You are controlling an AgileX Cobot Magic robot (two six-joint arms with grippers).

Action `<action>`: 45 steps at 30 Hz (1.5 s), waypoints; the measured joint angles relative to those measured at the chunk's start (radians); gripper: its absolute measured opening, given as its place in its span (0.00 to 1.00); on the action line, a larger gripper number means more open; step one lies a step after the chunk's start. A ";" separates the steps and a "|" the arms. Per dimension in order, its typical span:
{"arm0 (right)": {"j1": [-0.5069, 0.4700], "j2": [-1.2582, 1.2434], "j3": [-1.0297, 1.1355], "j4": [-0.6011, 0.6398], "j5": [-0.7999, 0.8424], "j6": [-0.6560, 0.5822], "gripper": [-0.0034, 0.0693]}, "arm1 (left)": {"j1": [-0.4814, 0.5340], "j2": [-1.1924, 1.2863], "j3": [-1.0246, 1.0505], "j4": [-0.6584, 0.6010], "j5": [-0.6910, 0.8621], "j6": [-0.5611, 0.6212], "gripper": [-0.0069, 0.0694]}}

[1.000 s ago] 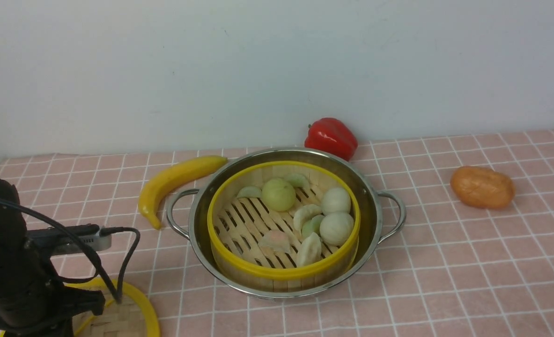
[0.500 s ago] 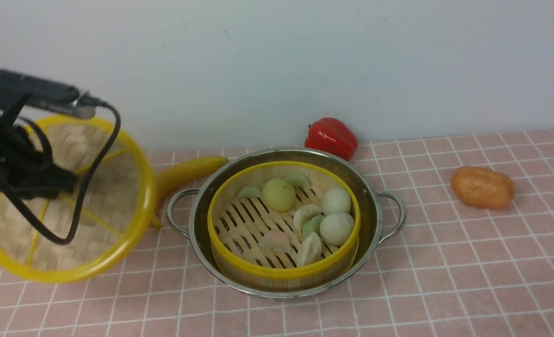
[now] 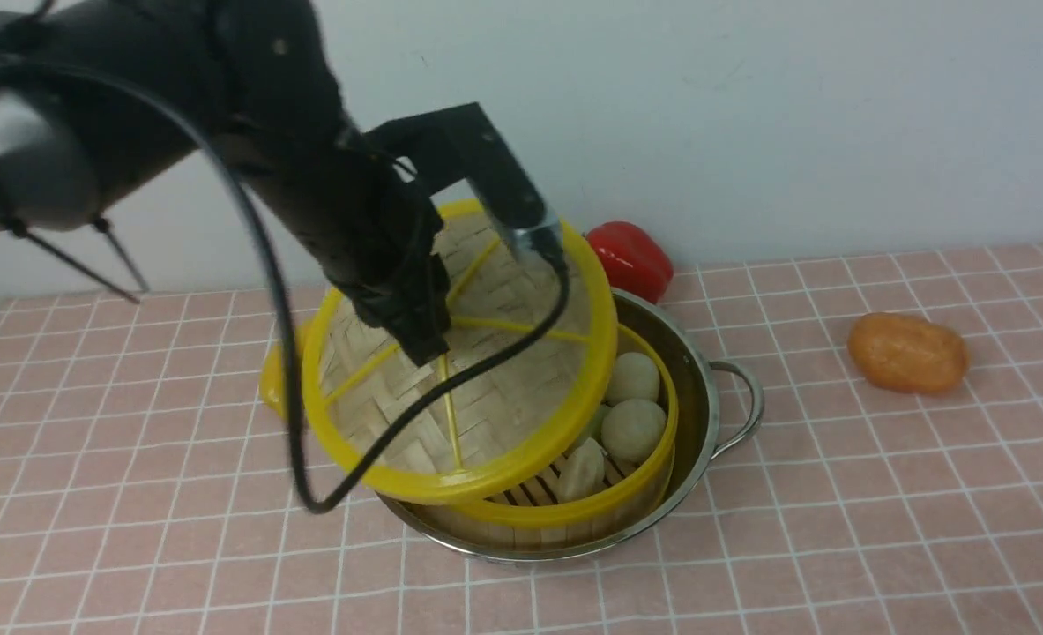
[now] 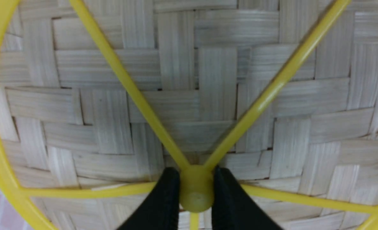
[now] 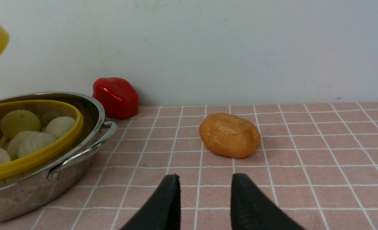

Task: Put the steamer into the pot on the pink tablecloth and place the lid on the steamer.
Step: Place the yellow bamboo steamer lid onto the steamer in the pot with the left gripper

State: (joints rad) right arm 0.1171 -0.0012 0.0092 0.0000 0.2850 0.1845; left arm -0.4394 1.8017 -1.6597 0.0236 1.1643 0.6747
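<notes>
The left gripper (image 3: pixel 424 348) is clamped on the small yellow hub at the centre of the lid (image 3: pixel 486 388), one black finger pressed against each side of it in the left wrist view. The lid hangs tilted, its woven top face turned toward the near side and its far edge raised, over the left part of the steamer (image 3: pixel 627 498). Its lower near rim is close to the steamer's yellow rim; whether the two touch I cannot tell. The steamer sits inside the pot (image 3: pixel 702 379), which stands on the pink tablecloth (image 3: pixel 838 529). Pale dumplings (image 3: pixel 633 429) show in the uncovered right part of the basket. A red pepper (image 3: pixel 631 256) lies just beyond the pot by the wall, and an orange lump (image 3: pixel 907 353) lies well apart to the right. The right gripper (image 5: pixel 204 198) hovers low over the cloth near that lump, its fingers partly open with nothing between them.
</notes>
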 joint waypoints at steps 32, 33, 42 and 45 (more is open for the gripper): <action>0.000 0.000 0.000 0.000 0.003 0.017 0.38 | -0.099 -0.019 -0.032 0.059 0.067 -0.307 0.24; 0.000 0.000 0.000 0.000 0.003 0.017 0.38 | -0.099 0.000 -0.049 0.058 0.067 -0.288 0.24; 0.000 0.000 0.000 0.000 0.003 0.017 0.38 | -0.100 0.159 -0.141 0.075 0.062 -0.221 0.24; 0.000 0.000 0.000 0.000 0.003 0.017 0.38 | -0.100 0.179 -0.145 0.086 0.062 -0.212 0.24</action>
State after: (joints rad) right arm 0.1171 -0.0012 0.0092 0.0000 0.2877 0.2018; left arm -0.5392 1.9803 -1.8048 0.1094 1.2267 0.4624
